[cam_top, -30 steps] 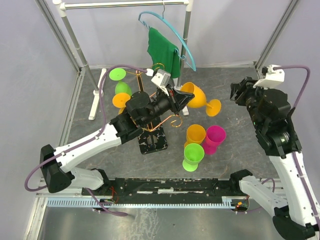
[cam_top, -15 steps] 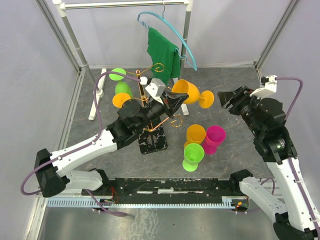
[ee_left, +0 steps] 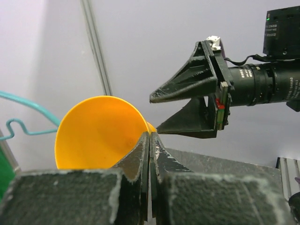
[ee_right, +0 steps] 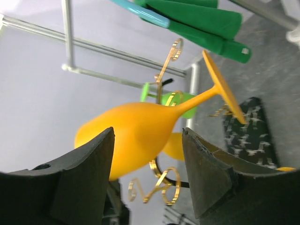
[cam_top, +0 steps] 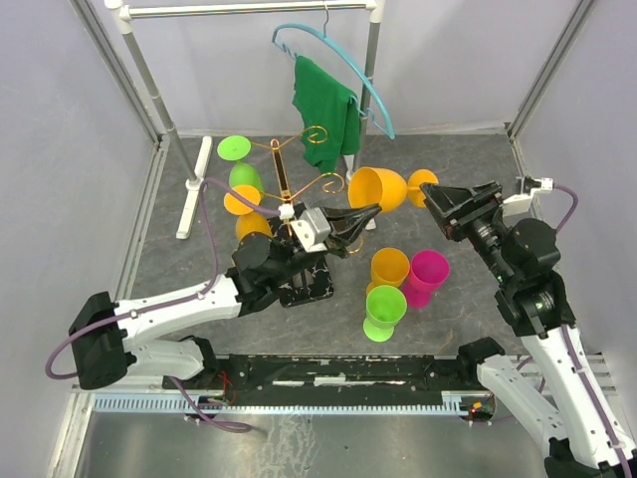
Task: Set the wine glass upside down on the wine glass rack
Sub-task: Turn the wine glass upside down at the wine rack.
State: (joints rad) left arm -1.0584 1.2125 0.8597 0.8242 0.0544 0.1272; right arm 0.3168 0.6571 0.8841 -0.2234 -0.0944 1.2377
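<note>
On my feed the cell is closed in by pale walls (cam_top: 60, 149) around a mottled grey table (cam_top: 478, 159). A white rail (cam_top: 249, 10) runs across the back, carrying a teal hanger (cam_top: 343, 65) with a green cloth (cam_top: 323, 100) draped on it. The rack (cam_top: 311, 287) stands left of centre on its black marbled base, with its gold scrolls rising in front of the cloth. A green glass (cam_top: 244, 176) and an orange one (cam_top: 242, 199) hang on its left side. To the right of the base three glasses stand upright with their mouths up, bunched close together: orange (cam_top: 390, 267), magenta (cam_top: 428, 274) and green (cam_top: 383, 309). I see only bare inner walls in them. The wine glass (cam_top: 378, 187), orange, is in the air on its side. It is to the right of the rack's top and above the standing three, with its mouth toward the rack and its foot toward my right arm. My left gripper (cam_top: 370, 210) has its fingers pressed together on the rim of the bowl, and that pinch is what carries the glass. My right gripper (cam_top: 438, 207) faces it from the foot end with its fingers spread apart. On the right wrist camera the bowl and stem lie in the gap between them, and I see neither finger touching the glass.
</note>
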